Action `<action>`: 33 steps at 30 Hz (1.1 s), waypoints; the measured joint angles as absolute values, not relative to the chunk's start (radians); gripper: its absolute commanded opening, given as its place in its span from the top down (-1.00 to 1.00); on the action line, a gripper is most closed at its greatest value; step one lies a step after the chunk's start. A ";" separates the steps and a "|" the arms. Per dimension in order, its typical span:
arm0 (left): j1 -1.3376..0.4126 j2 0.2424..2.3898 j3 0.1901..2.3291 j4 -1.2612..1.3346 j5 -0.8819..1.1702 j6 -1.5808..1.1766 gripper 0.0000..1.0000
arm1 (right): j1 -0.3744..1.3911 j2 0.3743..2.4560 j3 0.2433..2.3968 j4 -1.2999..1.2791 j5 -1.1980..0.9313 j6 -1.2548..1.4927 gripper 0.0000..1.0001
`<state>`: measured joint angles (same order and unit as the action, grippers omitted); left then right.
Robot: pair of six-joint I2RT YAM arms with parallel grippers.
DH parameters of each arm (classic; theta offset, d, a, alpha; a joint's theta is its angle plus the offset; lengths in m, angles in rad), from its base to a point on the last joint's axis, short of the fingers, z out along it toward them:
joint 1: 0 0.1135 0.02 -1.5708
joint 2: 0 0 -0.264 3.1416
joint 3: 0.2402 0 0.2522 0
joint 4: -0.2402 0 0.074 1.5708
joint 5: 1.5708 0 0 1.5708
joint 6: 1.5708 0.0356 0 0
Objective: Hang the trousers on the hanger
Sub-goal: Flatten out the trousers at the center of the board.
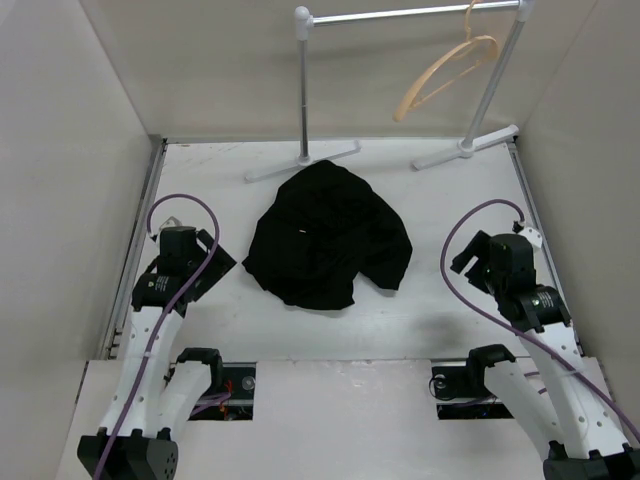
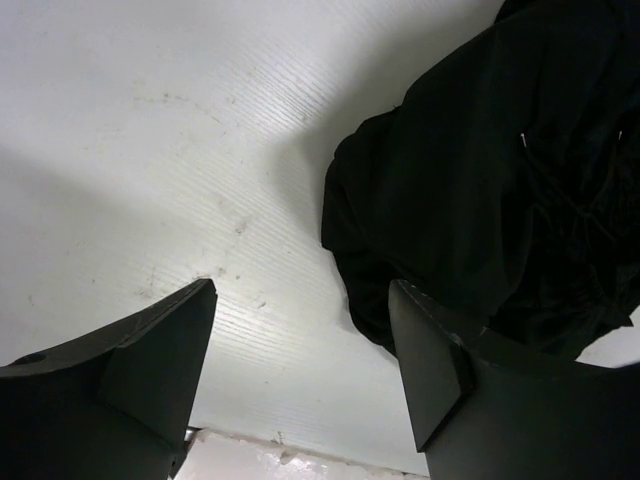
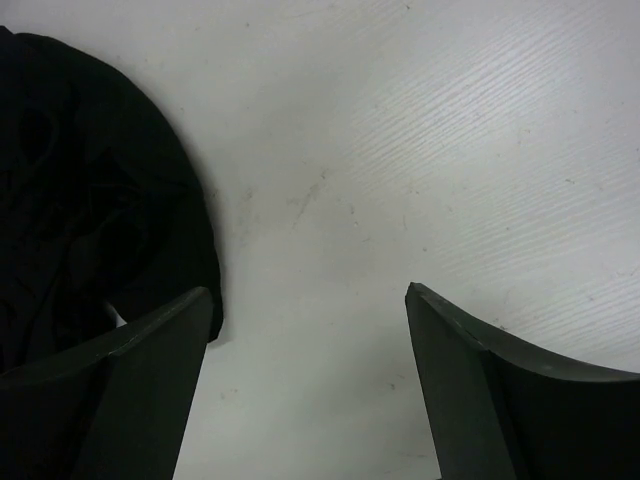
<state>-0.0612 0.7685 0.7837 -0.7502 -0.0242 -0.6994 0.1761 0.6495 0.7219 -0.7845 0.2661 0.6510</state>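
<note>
- Table (image 1: 220, 190): white and flat with a faint ribbed grain. It fills the centre of the overhead view. The wrist views show small grey scuffs and specks on it.
- Walls (image 1: 60, 200): plain beige panels closing in the left, back and right of the overhead view.
- Rail (image 1: 400, 14): grey metal, running across the top right of the overhead view. It stands on two posts with white feet (image 1: 300, 160) at the far edge of the table. Seen only from overhead.
- Hanger (image 1: 445, 70): light tan wood, hooked on the rail at upper right and hanging tilted. It is well apart from the cloth. Neither wrist view shows it.
- Trousers (image 1: 325, 235): black, bunched in a heap at the centre of the table, between the two arms. A tiny white speck (image 1: 303, 233) shows left of its middle. The heap fills the upper right of the left wrist view and the left edge of the right wrist view.
- Left gripper (image 2: 302, 292): jaws set wide and holding nothing. It sits just beside the edge of the heap, over bare table.
- Right gripper (image 3: 308, 290): jaws set wide and holding nothing, over bare table, with the heap near its left finger.
- Purple cable (image 1: 190, 285): one loop on each arm, seen only from overhead.
</note>
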 measured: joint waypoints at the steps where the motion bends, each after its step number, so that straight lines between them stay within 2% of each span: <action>1: -0.060 0.769 0.784 -0.747 -0.019 -0.699 -0.38 | 0.176 0.649 0.722 -0.784 0.264 0.651 -0.62; 3: -0.054 0.777 0.784 -0.739 -0.007 -0.697 -0.38 | 0.176 0.649 0.722 -0.784 0.261 0.650 -0.45; 4: -0.051 0.786 0.784 -0.734 -0.002 -0.697 -0.38 | 0.176 0.650 0.722 -0.783 0.259 0.649 -0.28; 8: -0.050 0.836 0.784 -0.702 0.004 -0.697 -0.38 | 0.182 0.650 0.722 -0.777 0.248 0.641 0.53; 9: -0.051 0.845 0.784 -0.692 0.004 -0.697 -0.38 | 0.186 0.650 0.722 -0.777 0.245 0.639 0.85; 12: -0.057 0.863 0.784 -0.663 0.002 -0.697 -0.37 | 0.211 0.664 0.728 -0.778 0.231 0.635 0.96; 14: -0.064 0.883 0.784 -0.639 -0.001 -0.699 -0.37 | 0.260 0.691 0.746 -0.778 0.222 0.632 0.91; 16: -0.078 0.910 0.785 -0.614 0.000 -0.704 -0.37 | 0.339 0.737 0.777 -0.776 0.218 0.633 0.75; 17: -0.086 0.922 0.785 -0.603 0.000 -0.707 -0.38 | 0.390 0.772 0.801 -0.775 0.217 0.633 0.56; 19: -0.102 0.937 0.785 -0.585 0.000 -0.714 -0.38 | 0.496 0.847 0.859 -0.768 0.222 0.638 0.01; 21: -0.118 0.946 0.785 -0.567 0.000 -0.718 -0.39 | 0.595 0.939 0.919 -0.737 0.236 0.635 -0.34; 22: -0.126 0.950 0.785 -0.561 0.001 -0.719 -0.40 | 0.632 0.984 0.945 -0.720 0.239 0.635 -0.45; 25: -0.143 0.966 0.785 -0.547 0.001 -0.723 -0.49 | 0.701 1.132 1.017 -0.662 0.247 0.629 -0.58; 33: -0.152 1.015 0.776 -0.488 0.005 -0.723 -0.52 | 0.707 1.482 1.184 -0.553 0.210 0.590 -0.63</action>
<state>-0.1516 1.0153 0.7761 -0.4881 0.0048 -0.7235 0.7074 1.4822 1.1843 -0.5529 0.2104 0.5896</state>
